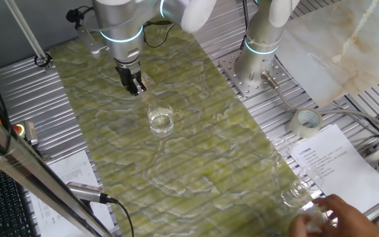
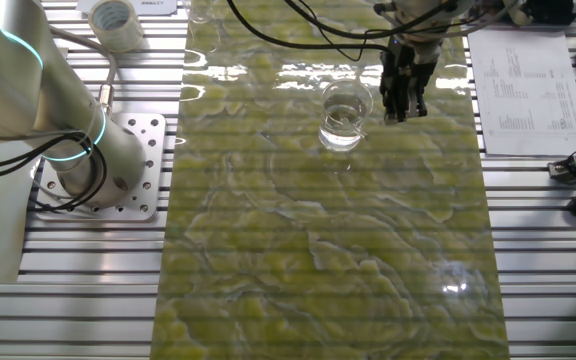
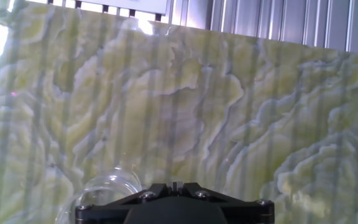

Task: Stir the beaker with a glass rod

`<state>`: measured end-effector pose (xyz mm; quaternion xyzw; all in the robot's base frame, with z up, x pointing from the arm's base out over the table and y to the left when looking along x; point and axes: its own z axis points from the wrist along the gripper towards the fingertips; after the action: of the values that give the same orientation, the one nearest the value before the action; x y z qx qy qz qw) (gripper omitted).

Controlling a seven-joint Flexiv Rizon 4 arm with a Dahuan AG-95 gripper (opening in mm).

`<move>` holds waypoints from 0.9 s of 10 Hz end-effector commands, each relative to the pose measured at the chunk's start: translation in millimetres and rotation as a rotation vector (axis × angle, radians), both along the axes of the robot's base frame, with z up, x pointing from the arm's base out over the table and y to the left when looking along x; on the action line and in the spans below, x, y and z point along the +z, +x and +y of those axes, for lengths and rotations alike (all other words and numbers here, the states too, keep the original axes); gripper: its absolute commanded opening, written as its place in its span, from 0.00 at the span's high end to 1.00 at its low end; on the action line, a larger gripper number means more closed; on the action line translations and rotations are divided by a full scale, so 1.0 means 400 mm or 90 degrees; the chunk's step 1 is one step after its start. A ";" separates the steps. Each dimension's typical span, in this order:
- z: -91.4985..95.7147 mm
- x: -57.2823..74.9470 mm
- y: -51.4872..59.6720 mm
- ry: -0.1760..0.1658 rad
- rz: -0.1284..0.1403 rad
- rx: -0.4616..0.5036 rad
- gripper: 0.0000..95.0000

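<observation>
- Green marbled matting covers your worktop (image 1: 196,151), laid over ribbed metal slats; a tape roll (image 1: 306,122) and printed sheets (image 1: 337,164) sit off to the side.
- Your tool (image 1: 133,84) hangs just beside the beaker (image 1: 160,121), fingers pointing down.
- The tool is closed and does not have the glass rod; you cannot tell where the rod is.
- Your beaker stands upright mid-mat, short, clear, wide-rimmed, glinting with liquid.
</observation>
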<state>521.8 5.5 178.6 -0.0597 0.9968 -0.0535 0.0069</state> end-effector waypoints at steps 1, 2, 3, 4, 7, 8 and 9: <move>0.000 0.000 0.000 0.000 0.000 0.001 1.00; 0.000 0.000 0.000 0.000 0.001 0.003 1.00; 0.000 0.000 0.000 0.000 -0.001 0.000 1.00; 0.000 -0.001 -0.001 0.000 -0.001 -0.006 1.00; -0.001 -0.003 0.001 0.005 -0.005 -0.004 1.00; -0.001 -0.004 0.002 0.009 -0.002 0.008 1.00; -0.001 -0.004 0.002 0.012 0.001 0.022 1.00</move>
<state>521.9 4.9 177.1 -0.0702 0.9964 -0.0455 0.0119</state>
